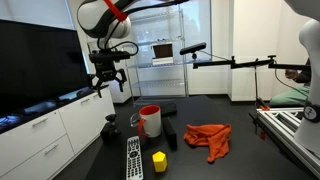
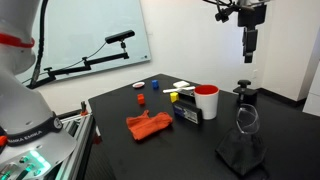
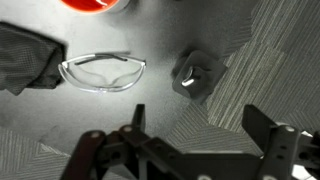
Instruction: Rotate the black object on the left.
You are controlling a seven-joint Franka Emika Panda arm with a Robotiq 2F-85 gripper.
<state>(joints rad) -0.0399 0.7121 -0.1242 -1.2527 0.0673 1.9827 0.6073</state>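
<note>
The black object (image 3: 195,75) is small, squat and lumpy. It sits at the table's corner next to the carpet, and it shows in both exterior views (image 1: 110,129) (image 2: 245,92). My gripper (image 3: 200,135) is open and empty. It hangs high above the black object, well clear of it, in both exterior views (image 1: 108,76) (image 2: 250,42). In the wrist view the object lies just beyond my fingertips, slightly left of centre between them.
Clear safety glasses (image 3: 102,72) lie beside the black object, with a dark cloth (image 3: 25,60) past them. A red-and-white mug (image 1: 150,120), a remote (image 1: 133,155), a yellow piece (image 1: 159,160), a small black block (image 1: 172,137) and an orange cloth (image 1: 208,140) sit on the black table (image 1: 190,165).
</note>
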